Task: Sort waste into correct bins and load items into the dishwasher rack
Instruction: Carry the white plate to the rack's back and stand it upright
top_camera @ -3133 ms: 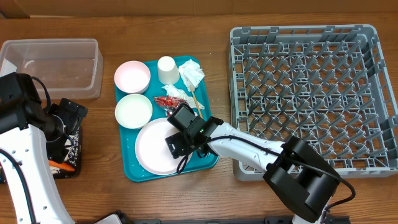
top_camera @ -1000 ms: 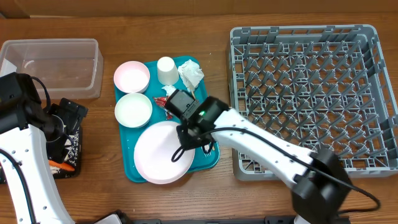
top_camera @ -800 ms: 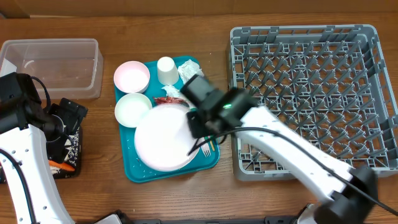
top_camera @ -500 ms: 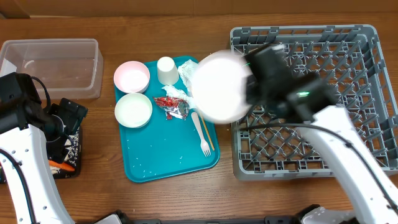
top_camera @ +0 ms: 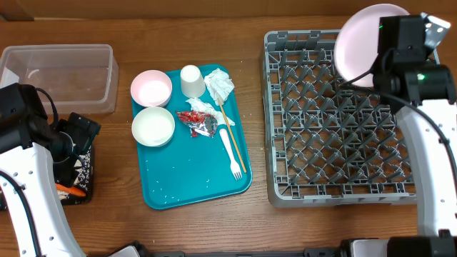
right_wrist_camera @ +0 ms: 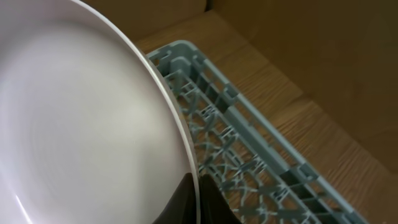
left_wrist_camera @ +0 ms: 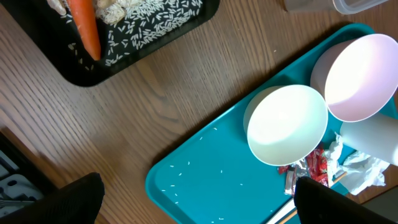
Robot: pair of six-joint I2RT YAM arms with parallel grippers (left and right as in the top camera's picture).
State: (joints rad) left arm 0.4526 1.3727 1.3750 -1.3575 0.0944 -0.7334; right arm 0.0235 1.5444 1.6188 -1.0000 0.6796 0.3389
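Crowding teal tray [top_camera: 171,193], bowls [top_camera: 153,126], cup [top_camera: 191,80], napkins [top_camera: 220,84], fork [top_camera: 230,151]

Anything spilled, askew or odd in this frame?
A few loose white rice grains lie scattered on the bare part of the teal rectangular serving tray, outside the flat black rectangular tray. Nothing else stands out.

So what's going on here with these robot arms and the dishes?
The right gripper is shut on a round white plate, holding it by the rim above the far right corner of the grey dishwasher rack. The left gripper hangs open over the table between the black tray, which holds a carrot and rice, and the teal tray. On the teal tray lie two bowls, a cup, napkins, a foil wrapper, a fork and chopsticks.
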